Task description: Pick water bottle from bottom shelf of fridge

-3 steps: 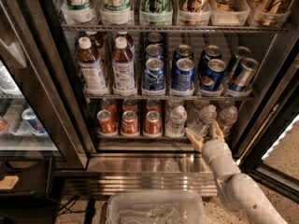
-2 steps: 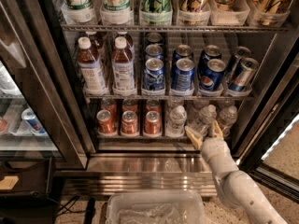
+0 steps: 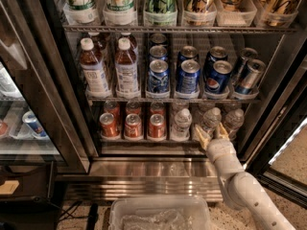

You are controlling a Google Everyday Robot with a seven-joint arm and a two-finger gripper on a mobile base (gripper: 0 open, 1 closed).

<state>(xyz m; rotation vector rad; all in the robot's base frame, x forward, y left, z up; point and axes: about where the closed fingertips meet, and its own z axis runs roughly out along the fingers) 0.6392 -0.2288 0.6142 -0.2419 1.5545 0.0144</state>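
Observation:
The fridge (image 3: 57, 104) stands open in front of me. Its bottom shelf (image 3: 144, 140) holds three orange-red cans (image 3: 133, 125) on the left and clear water bottles with white caps on the right. One water bottle (image 3: 181, 122) stands in the middle lane, one (image 3: 210, 120) just right of it, one (image 3: 233, 120) at the far right. My gripper (image 3: 212, 134) is at the shelf's front edge, its two tan fingers (image 3: 202, 136) open on either side of the base of the second bottle. My white arm (image 3: 240, 186) reaches up from the lower right.
The shelf above holds two brown-drink bottles (image 3: 93, 68) and several blue cans (image 3: 188, 75). The top shelf holds tall cans (image 3: 160, 1). The steel base grille (image 3: 144, 181) lies below. A clear plastic bin (image 3: 158, 214) sits on the floor in front. The fridge door (image 3: 283, 143) stands open on the right.
The gripper has edged slightly forward toward the second water bottle; nothing else has moved.

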